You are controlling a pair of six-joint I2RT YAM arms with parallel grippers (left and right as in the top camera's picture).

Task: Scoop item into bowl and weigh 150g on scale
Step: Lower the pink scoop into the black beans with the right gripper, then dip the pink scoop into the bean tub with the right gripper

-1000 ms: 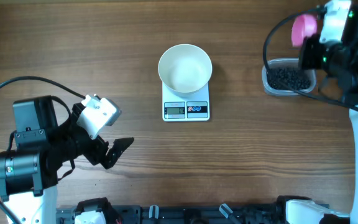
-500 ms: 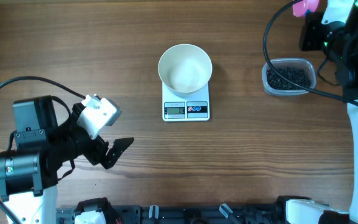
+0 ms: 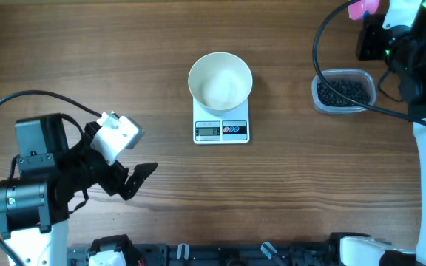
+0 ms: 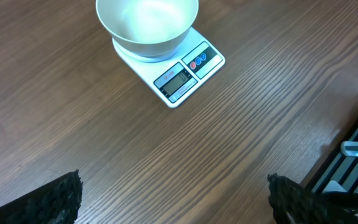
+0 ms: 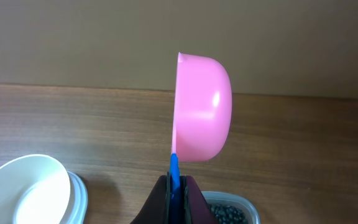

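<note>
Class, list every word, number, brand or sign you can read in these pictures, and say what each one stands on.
Nothing can be quoted.
Display of the scale: digits too small and blurred to read.
Three round buttons beside it: any marks are too small to read.
Bowl, pink scoop, tub: no lettering visible.

Left arm (image 3: 35, 188) folded low in near-left corner of scene, wrist angled toward centre. Left gripper (image 3: 135, 181) points right, jaws spread wide, nothing between them; black ridged fingertips (image 4: 58, 199) at both lower corners of wrist view. Right arm (image 3: 424, 81) runs up right edge to far-right corner, wrist raised. Right gripper (image 5: 177, 198) pinched tight on blue handle of pink scoop (image 5: 202, 106), held above fingers.
</note>
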